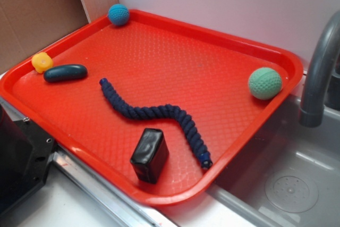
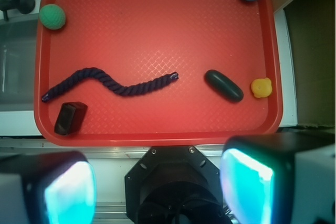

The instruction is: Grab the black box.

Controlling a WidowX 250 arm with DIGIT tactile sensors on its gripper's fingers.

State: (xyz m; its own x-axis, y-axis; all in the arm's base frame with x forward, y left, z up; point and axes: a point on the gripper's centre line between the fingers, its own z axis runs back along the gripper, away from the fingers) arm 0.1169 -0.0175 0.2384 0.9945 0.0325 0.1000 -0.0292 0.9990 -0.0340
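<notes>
The black box (image 1: pixel 150 154) is a small glossy block standing near the front edge of the red tray (image 1: pixel 175 62). In the wrist view the black box (image 2: pixel 70 117) sits in the lower left corner of the tray (image 2: pixel 157 35), just under one end of the rope. My gripper (image 2: pixel 157 187) hangs high over the robot's base, outside the tray's near rim, far from the box. Its fingers (image 2: pixel 247 182) with cyan pads are spread wide with nothing between them. The exterior view does not show the gripper.
A dark blue braided rope (image 1: pixel 154 111) snakes across the tray's middle. A dark teal oval (image 1: pixel 65 73) and a yellow toy (image 1: pixel 42 62) lie at the left. A blue ball (image 1: pixel 118 14) and a green ball (image 1: pixel 264 83) sit in corners. A faucet (image 1: pixel 319 73) and sink (image 1: pixel 287 184) are on the right.
</notes>
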